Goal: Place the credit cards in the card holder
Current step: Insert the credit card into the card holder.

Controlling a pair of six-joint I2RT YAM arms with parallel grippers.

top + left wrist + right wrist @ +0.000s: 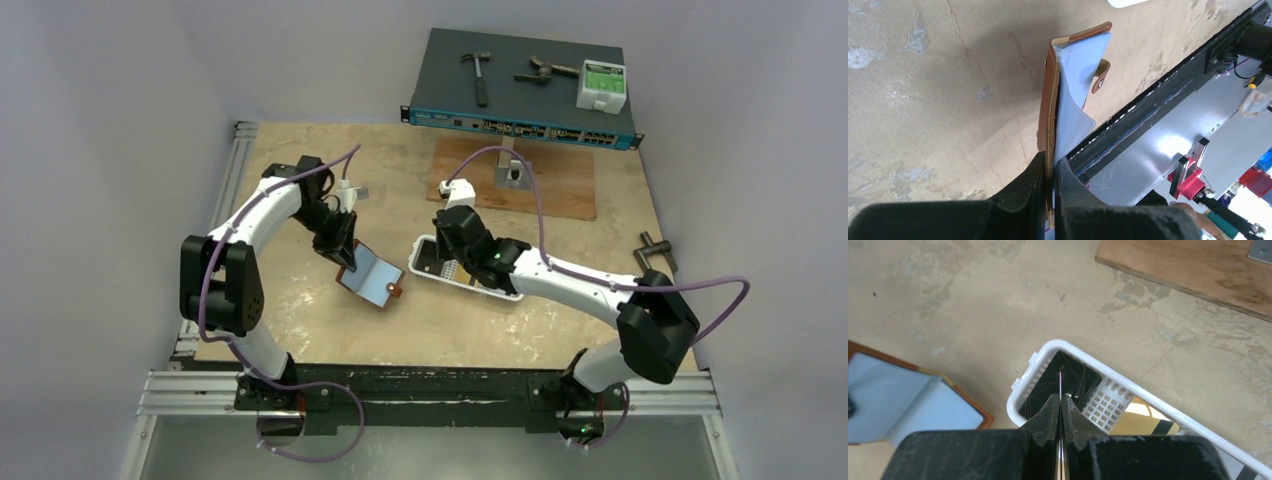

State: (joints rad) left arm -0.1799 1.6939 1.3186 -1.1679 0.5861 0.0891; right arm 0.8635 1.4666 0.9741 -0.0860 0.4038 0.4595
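The card holder (372, 277) is a brown leather wallet with a pale blue lining, held up open and tilted above the table. My left gripper (1050, 167) is shut on its upper edge, and the snap tab (1100, 75) hangs free. In the right wrist view the card holder (898, 405) lies at the lower left. My right gripper (1060, 405) is shut on a thin credit card (1061, 385) seen edge-on, just above the white slotted tray (1058, 345). A black card (1075, 375) and an orange-yellow card (1143, 422) lie in that tray.
A blue-grey network switch (520, 95) at the back carries a hammer (478, 75), another tool and a white box (600, 85). A wooden board (540, 185) lies in front of it. A metal tool (655, 250) sits at the right edge. A black rail (430, 380) borders the near edge.
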